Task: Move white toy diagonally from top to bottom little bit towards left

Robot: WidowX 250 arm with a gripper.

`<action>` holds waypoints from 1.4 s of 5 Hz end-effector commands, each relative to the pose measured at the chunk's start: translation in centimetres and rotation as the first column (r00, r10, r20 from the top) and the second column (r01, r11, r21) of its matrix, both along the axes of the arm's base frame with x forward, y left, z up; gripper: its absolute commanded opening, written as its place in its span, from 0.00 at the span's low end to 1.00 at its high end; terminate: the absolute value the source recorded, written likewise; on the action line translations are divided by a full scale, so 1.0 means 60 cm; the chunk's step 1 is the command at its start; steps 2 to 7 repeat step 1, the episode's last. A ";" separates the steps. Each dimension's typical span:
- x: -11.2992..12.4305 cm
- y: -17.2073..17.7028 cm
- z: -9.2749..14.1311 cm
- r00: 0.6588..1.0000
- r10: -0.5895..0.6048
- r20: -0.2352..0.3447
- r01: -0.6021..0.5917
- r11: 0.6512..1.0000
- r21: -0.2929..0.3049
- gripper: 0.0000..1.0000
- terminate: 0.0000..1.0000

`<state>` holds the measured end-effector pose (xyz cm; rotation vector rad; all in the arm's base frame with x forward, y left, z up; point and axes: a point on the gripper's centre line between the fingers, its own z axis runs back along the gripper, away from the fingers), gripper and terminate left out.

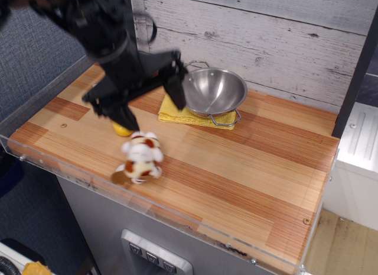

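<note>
Steel bowl [214, 90] sits on yellow cloth [177, 112]; end effector [152, 100] fingers apart above white toy [140, 157].

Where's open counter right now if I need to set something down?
The right half is bare, from the toy and bowl to the right edge. A small strip lies left of the toy. It is crowded at back-left: gripper, yellow cloth, bowl.

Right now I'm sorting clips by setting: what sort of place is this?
Probably a mock kitchen test bench: a wooden counter against a whitewashed plank wall, a steel bowl on a yellow cloth, and a white toy below the open gripper.
</note>
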<state>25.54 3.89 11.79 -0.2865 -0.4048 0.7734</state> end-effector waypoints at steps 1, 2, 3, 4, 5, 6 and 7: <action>-0.027 0.020 0.057 0.996 -0.026 0.091 0.026 1.000 -0.001 1.00 1.00; -0.027 0.020 0.057 0.996 -0.026 0.091 0.026 1.000 -0.001 1.00 1.00; -0.027 0.020 0.057 0.996 -0.026 0.091 0.026 1.000 -0.001 1.00 1.00; -0.027 0.020 0.057 0.996 -0.026 0.091 0.026 1.000 -0.001 1.00 1.00; -0.027 0.020 0.057 0.996 -0.026 0.091 0.026 1.000 -0.001 1.00 1.00; -0.027 0.020 0.057 0.996 -0.026 0.091 0.026 1.000 -0.001 1.00 1.00; -0.027 0.020 0.057 0.996 -0.026 0.091 0.026 1.000 -0.001 1.00 1.00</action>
